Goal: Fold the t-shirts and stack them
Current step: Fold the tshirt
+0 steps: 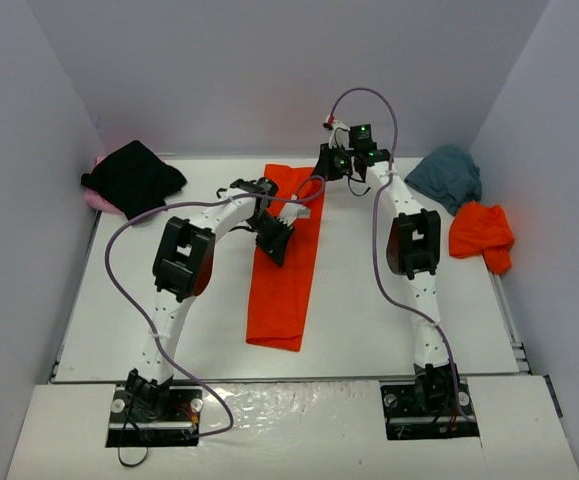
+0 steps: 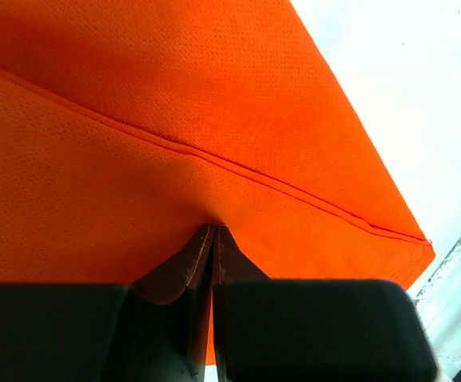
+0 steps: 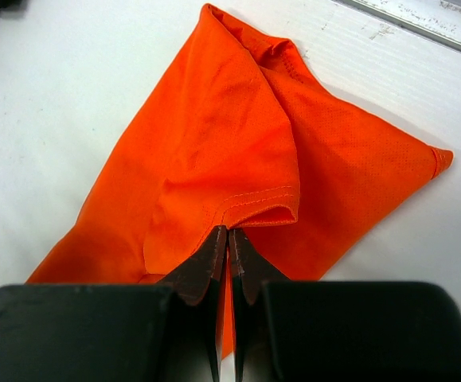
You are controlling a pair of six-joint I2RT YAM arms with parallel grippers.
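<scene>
A bright orange-red t-shirt (image 1: 287, 290) lies folded into a long narrow strip down the middle of the table. My left gripper (image 1: 274, 250) sits over the strip's left edge. In the left wrist view it (image 2: 214, 229) is shut on the orange cloth (image 2: 174, 103), just below a stitched hem. My right gripper (image 1: 323, 176) is at the strip's far right corner. The right wrist view shows it (image 3: 228, 231) shut on the shirt's (image 3: 214, 135) sleeve hem. A second orange-red t-shirt (image 1: 481, 236) lies crumpled at the right. A teal-grey t-shirt (image 1: 447, 175) lies at the back right, and a black one (image 1: 134, 178) at the back left covers a pink one (image 1: 99, 201).
White walls close in the table (image 1: 369, 320) on the left, back and right. A metal rail (image 1: 507, 310) runs along the right edge. Purple cables loop from both arms. The arm bases stand on a white board at the near edge.
</scene>
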